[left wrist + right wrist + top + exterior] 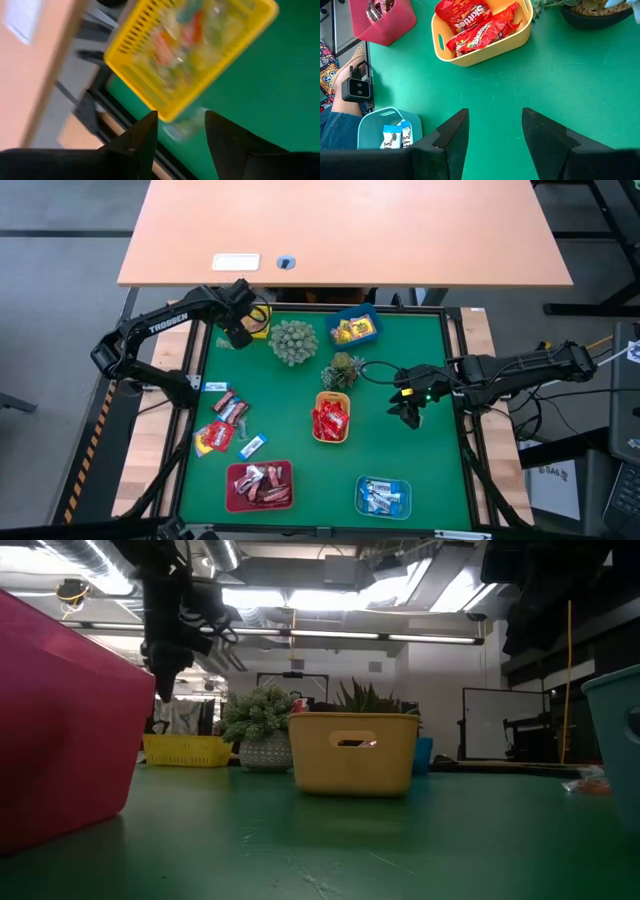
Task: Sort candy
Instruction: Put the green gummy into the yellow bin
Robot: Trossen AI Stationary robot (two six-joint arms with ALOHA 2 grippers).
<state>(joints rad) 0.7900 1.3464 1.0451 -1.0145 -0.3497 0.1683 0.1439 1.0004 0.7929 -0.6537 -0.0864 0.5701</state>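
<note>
My left gripper (238, 332) (180, 127) hangs open over the table's far left corner, beside a yellow tray (259, 320) (190, 55) of pale candy. A pale, blurred sweet (182, 127) shows just beyond its fingertips at the tray's near corner; I cannot tell whether it lies on the mat or is falling. Loose candy, red (214, 436), brown-pink (230, 408) and blue-white (252, 446), lies on the green mat at the left. My right gripper (408, 412) (495, 135) hovers open over bare mat right of centre, holding nothing.
Sorted trays stand on the mat: blue with yellow sweets (353, 328), orange with red packets (332, 418) (480, 30), red (260, 485) (382, 17), light blue (383, 496) (390, 132). Two spiky plants (293, 340) (343, 370) stand mid-table. A person's leg (340, 130) is beside the table.
</note>
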